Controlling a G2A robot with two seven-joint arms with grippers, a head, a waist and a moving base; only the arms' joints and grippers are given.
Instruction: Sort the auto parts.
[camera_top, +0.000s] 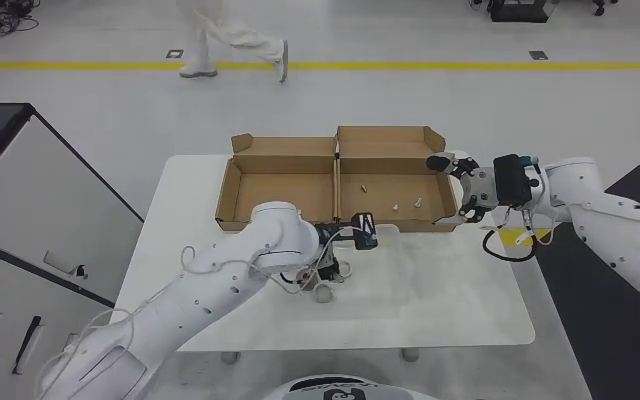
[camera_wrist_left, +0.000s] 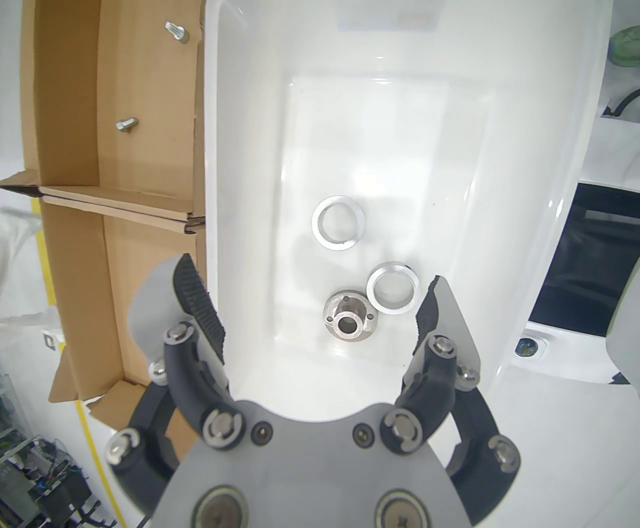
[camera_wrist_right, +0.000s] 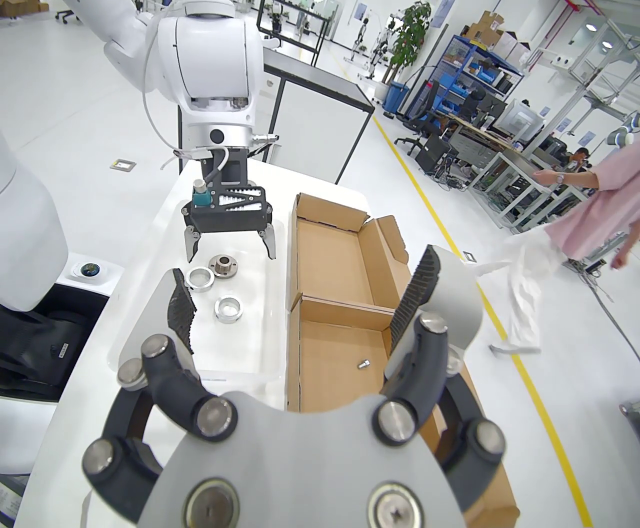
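Observation:
My left gripper (camera_wrist_left: 314, 290) hangs open over a white tray (camera_wrist_left: 240, 150). Just below its fingertips lies a flanged metal hub (camera_wrist_left: 350, 320), with one silver ring (camera_wrist_left: 392, 287) touching it and a second ring (camera_wrist_left: 337, 221) farther off. The right wrist view shows the same left gripper (camera_wrist_right: 230, 245) above the hub (camera_wrist_right: 222, 264) and the rings (camera_wrist_right: 200, 278). Two cardboard boxes stand behind the tray; the right box (camera_top: 380, 200) holds several small bolts (camera_wrist_left: 126, 125), the left box (camera_top: 275, 195) is bare. My right gripper (camera_top: 455, 187) is open and empty at the right box's outer end.
The boxes' raised flaps (camera_top: 285, 145) stand along the table's far side. A black-edged cabinet (camera_top: 60, 220) sits left of the table. A loose bolt (camera_wrist_right: 363, 365) lies in the box compartment nearest my right gripper (camera_wrist_right: 302, 290).

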